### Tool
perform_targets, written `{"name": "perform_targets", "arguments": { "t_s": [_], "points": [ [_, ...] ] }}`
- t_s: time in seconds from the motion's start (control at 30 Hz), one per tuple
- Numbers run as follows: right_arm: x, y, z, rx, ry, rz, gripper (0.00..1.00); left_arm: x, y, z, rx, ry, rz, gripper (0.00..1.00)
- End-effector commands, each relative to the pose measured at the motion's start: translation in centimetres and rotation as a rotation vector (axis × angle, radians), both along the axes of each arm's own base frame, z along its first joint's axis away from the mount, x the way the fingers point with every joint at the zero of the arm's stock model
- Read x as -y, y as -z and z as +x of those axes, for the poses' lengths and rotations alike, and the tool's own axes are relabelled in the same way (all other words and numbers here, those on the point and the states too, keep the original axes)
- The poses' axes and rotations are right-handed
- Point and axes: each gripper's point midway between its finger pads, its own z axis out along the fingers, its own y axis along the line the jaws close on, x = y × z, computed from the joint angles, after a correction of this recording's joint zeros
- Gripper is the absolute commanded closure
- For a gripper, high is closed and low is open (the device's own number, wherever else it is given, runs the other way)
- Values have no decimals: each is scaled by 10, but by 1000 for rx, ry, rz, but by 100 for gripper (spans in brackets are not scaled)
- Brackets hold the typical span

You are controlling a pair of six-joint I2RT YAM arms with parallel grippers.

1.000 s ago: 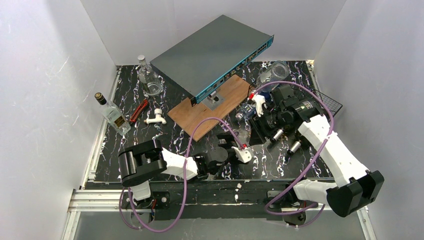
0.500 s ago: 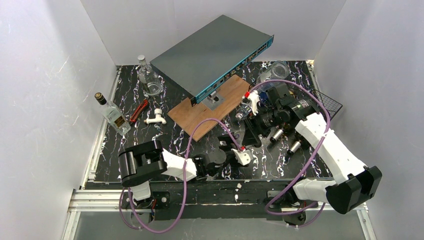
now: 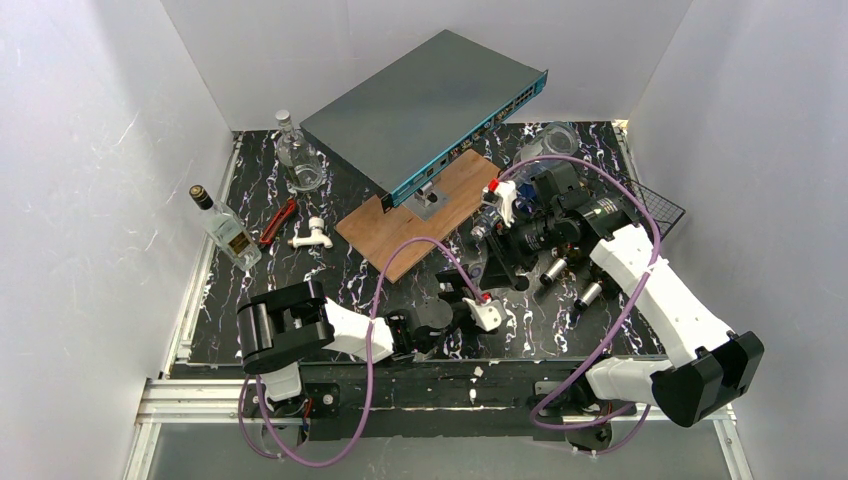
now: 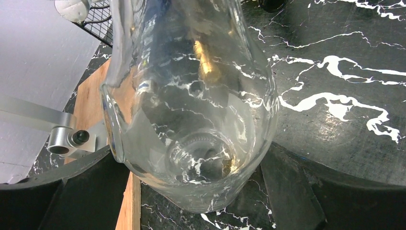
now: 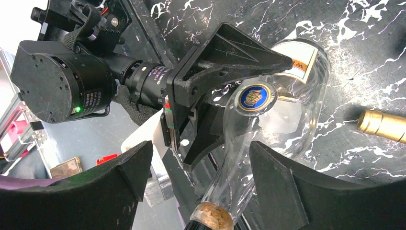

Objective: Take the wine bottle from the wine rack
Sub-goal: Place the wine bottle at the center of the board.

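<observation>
A clear wine bottle [image 3: 488, 245] with a blue emblem, a white label and a cork lies between my two grippers. My left gripper [image 3: 476, 296] is open by its wide body near the base [image 4: 191, 143]; its black fingers [image 5: 239, 55] do not clasp the glass [image 5: 287, 96]. My right gripper [image 5: 201, 158] is open, its jaws either side of the corked neck [image 5: 225, 191], which lies against the right-hand jaw. In the top view the right gripper [image 3: 497, 212] is beside the wooden board. The black wire wine rack [image 3: 655, 205] stands at the right, with gold-capped bottles [image 3: 553, 270] in front of it.
A grey network switch [image 3: 420, 100] leans on the brown wooden board [image 3: 440, 205]. A clear flask [image 3: 297, 155], a square liquor bottle [image 3: 227, 232], a red tool [image 3: 278, 222] and a white tap piece [image 3: 312, 235] are at the left. A glass jar [image 3: 550, 140] stands at the back. White walls close in.
My right gripper has moved left and slightly back along the bottle toward the board. The left gripper has hardly moved.
</observation>
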Motion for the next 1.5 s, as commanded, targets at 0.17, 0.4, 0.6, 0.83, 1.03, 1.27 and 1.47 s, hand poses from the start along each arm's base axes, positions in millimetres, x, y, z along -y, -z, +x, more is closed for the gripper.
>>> {"name": "perform_targets", "arguments": {
  "t_s": [0.17, 0.4, 0.6, 0.83, 1.03, 1.27, 1.47],
  "points": [
    [-18, -37, 17, 83, -3, 102, 7, 1, -78, 15, 69, -86, -277, 5],
    [-20, -52, 28, 122, 14, 142, 2, -6, -74, 18, 21, -103, -316, 5],
    [-15, -70, 43, 170, 38, 199, 2, -12, -70, 21, -37, -124, -371, 5],
    [-3, -89, 70, 222, 109, 298, 2, -23, -69, 25, -96, -149, -432, 5],
    [16, -97, 95, 254, 199, 366, 2, -32, -67, 26, -157, -168, -480, 5],
    [36, -82, 104, 268, 252, 358, 1, -42, -64, 26, -255, -201, -533, 4],
    [45, -77, 101, 271, 281, 382, 2, -50, -57, 24, -309, -217, -562, 2]
  ]
}}
